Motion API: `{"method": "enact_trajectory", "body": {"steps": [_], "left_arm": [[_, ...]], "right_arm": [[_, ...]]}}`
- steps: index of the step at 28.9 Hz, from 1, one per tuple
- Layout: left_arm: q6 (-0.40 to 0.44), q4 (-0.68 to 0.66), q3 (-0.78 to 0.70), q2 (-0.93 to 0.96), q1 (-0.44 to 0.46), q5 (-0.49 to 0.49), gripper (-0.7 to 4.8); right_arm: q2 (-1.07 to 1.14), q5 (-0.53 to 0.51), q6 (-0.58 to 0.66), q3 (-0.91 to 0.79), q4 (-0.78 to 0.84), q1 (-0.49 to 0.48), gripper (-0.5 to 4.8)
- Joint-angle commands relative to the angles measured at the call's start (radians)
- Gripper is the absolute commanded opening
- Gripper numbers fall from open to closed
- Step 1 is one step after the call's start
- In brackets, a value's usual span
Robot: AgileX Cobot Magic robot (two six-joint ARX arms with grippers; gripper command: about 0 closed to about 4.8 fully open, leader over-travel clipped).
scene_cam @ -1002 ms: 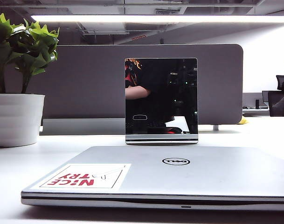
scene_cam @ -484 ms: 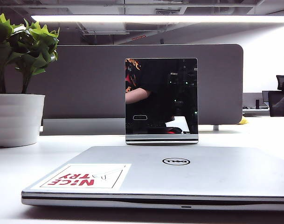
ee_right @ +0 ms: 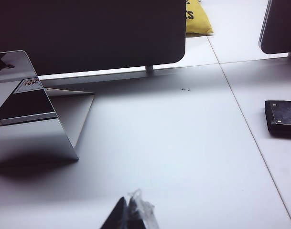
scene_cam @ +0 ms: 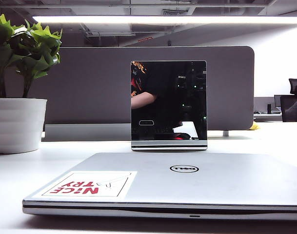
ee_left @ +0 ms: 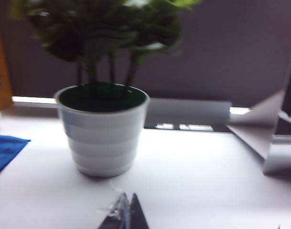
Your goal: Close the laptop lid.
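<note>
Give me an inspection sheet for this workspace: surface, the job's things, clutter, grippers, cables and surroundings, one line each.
Surface: white table, bare around the items.
Job's things: laptop lid lies flat down on the laptop, only a thin seam along the front edge; sticker and logo face up.
Clutter: upright mirror panel behind the laptop; potted plant; blue cloth; black flat object; yellow bag.
Grippers: left gripper above the table near the pot, fingertips together; right gripper above bare table near the mirror, fingertips together; neither touches the laptop.
Cables: nothing seen.
Surroundings: grey divider, office chair, ceiling light.
</note>
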Motion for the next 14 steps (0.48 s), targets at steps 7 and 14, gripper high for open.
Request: {"method": "enact_trajectory", "body": {"steps": [7, 14], "left_arm": [[-0.017, 0.0, -0.021, 0.003, 0.01, 0.011, -0.05], [-0.018, -0.001, -0.03, 0.003, -0.001, 0.017, -0.05]], "right_arm": [[-0.003, -0.001, -0.004, 0.001, 0.011, 0.001, -0.04], [-0.003, -0.001, -0.004, 0.001, 0.011, 0.001, -0.04]]}}
